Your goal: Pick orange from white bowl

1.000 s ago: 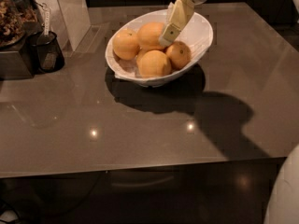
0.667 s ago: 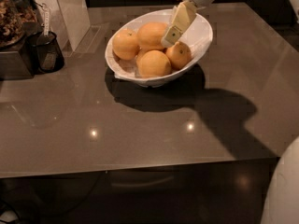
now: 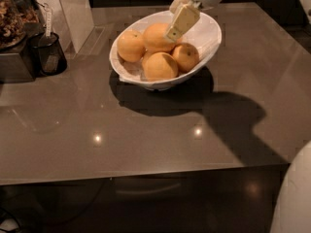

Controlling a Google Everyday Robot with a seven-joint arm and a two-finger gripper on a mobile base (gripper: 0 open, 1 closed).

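The gripper is held low inside the white bowl on the worktop, its tip is seen against the upper right edge of the orange piled at the back, and whether it is spread or closed cannot be told.

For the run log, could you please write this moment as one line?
phase: approach | claw: at orange inside white bowl | contact: cannot tell | orange: not lifted
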